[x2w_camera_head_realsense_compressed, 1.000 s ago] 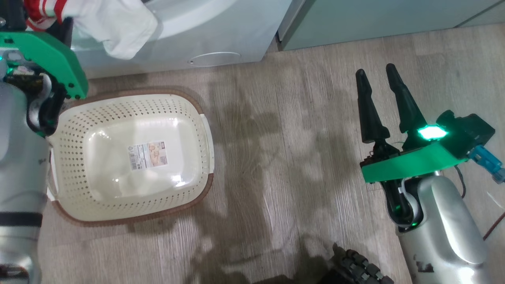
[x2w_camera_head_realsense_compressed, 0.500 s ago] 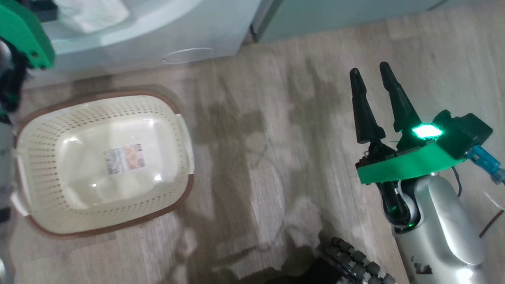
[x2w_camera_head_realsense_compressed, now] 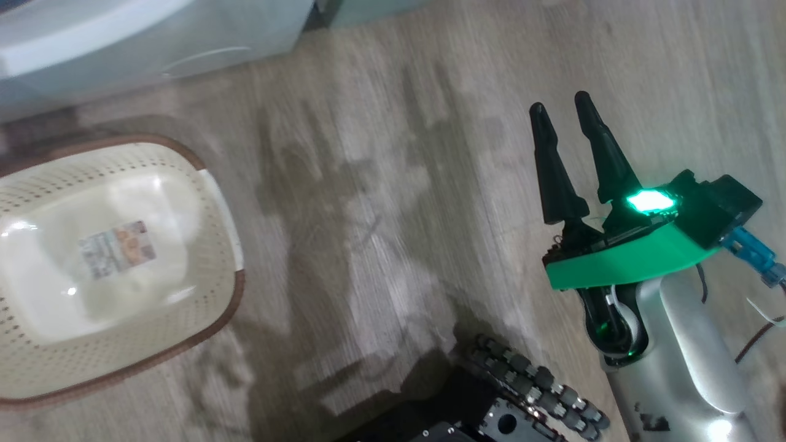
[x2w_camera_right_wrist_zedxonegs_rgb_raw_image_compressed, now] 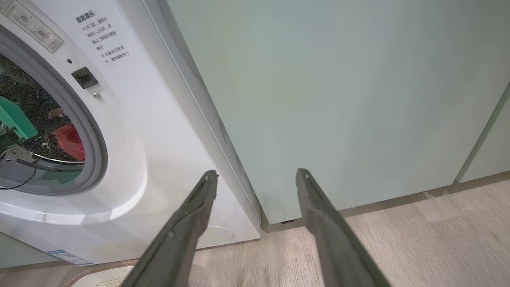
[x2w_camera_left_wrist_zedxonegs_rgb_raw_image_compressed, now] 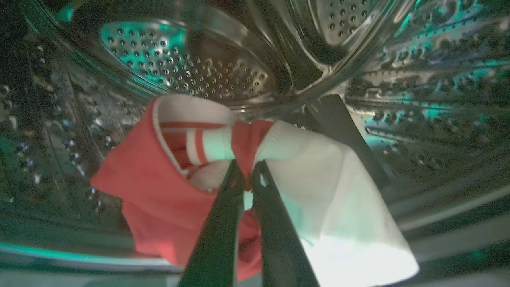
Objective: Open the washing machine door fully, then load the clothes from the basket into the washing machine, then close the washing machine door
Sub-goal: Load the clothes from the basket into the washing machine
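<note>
Inside the steel drum (x2w_camera_left_wrist_zedxonegs_rgb_raw_image_compressed: 187,67) of the washing machine (x2w_camera_right_wrist_zedxonegs_rgb_raw_image_compressed: 159,131), the left pincer (x2w_camera_left_wrist_zedxonegs_rgb_raw_image_compressed: 247,169) was seen clamped almost shut on the clothes (x2w_camera_left_wrist_zedxonegs_rgb_raw_image_compressed: 159,199). A fold of red fabric was pinched between the two fingertips, with red mesh hung to one side and a white panel to the other. Whether the garment's lower edge was touching the drum wall could not be told.

From the right wrist view, a red patch of the clothes (x2w_camera_right_wrist_zedxonegs_rgb_raw_image_compressed: 71,141) was visible through the door opening, ringed by the grey gasket (x2w_camera_right_wrist_zedxonegs_rgb_raw_image_compressed: 95,131).

The right pincer (x2w_camera_head_realsense_compressed: 559,103) was held wide open, with nothing gripped and nothing touched. It was poised over the wood floor (x2w_camera_head_realsense_compressed: 381,184), well apart from the basket (x2w_camera_head_realsense_compressed: 235,294), and pointed toward the pale green cabinet (x2w_camera_right_wrist_zedxonegs_rgb_raw_image_compressed: 338,99) beside the washer.

The basket was set on the floor near the machine's front, with a label sticker (x2w_camera_head_realsense_compressed: 116,248) seen on its bottom.
</note>
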Robot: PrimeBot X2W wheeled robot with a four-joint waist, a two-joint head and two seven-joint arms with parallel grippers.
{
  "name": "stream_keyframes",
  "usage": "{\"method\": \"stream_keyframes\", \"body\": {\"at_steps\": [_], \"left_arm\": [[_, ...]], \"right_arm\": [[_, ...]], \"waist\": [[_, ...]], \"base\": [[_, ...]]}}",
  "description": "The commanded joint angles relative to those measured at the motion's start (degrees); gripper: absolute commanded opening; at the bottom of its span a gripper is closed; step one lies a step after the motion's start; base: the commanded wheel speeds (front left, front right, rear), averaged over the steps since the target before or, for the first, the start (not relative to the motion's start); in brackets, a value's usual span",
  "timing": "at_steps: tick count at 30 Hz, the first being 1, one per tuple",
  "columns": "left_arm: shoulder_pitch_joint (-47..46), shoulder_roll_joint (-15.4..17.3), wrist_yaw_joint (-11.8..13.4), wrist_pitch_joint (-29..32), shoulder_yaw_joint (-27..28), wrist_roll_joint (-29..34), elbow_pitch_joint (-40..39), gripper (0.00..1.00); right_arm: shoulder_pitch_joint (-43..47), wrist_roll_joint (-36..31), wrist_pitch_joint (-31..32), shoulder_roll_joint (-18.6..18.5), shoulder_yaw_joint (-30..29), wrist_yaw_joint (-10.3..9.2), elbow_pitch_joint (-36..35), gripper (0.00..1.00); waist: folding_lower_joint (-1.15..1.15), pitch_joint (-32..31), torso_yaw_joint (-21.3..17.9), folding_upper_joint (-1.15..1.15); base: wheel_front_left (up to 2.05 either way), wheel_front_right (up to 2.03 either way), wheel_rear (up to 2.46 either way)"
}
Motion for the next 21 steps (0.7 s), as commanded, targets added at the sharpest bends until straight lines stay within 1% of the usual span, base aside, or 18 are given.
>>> {"method": "stream_keyframes", "body": {"at_steps": [1,11,15,18,20,21], "left_arm": [[-2.7,3.4,0.3,-1.1,1.5,0.9,-1.3,0.0],[-11.4,4.9,-0.9,-10.5,1.2,2.5,6.0,0.0],[-13.1,4.6,-1.5,-12.1,1.1,2.0,9.4,0.0],[-14.0,3.9,-2.5,-11.8,1.1,0.9,12.0,0.0],[-14.7,3.7,-2.7,-12.0,1.0,0.7,13.2,0.35],[-15.0,3.6,-2.7,-12.3,1.0,0.7,13.8,0.84]], "right_arm": [[1.0,0.5,-0.5,-0.1,1.1,0.0,-2.0,1.0],[0.5,1.0,-0.5,-0.1,2.6,0.0,-3.4,1.0],[0.3,1.0,-0.5,-0.1,3.0,0.0,-3.7,1.0],[0.1,1.0,-0.5,-0.1,3.1,0.0,-3.8,1.0],[0.0,1.0,-0.5,-0.1,3.2,0.0,-3.8,1.0],[-0.1,1.0,-0.5,-0.1,3.2,0.0,-3.8,1.0]], "waist": [[0.0,1.4,-1.3,0.0],[0.0,4.8,-3.3,0.0],[0.0,5.4,-3.4,0.0],[0.0,5.8,-3.3,0.0],[0.0,6.0,-3.2,0.0],[0.0,6.0,-3.2,0.0]], "base": [[0.0,0.0,0.0],[0.0,0.0,0.0],[0.0,0.0,0.0],[0.0,0.0,0.0],[0.0,0.0,0.0],[0.0,0.0,0.0]]}}
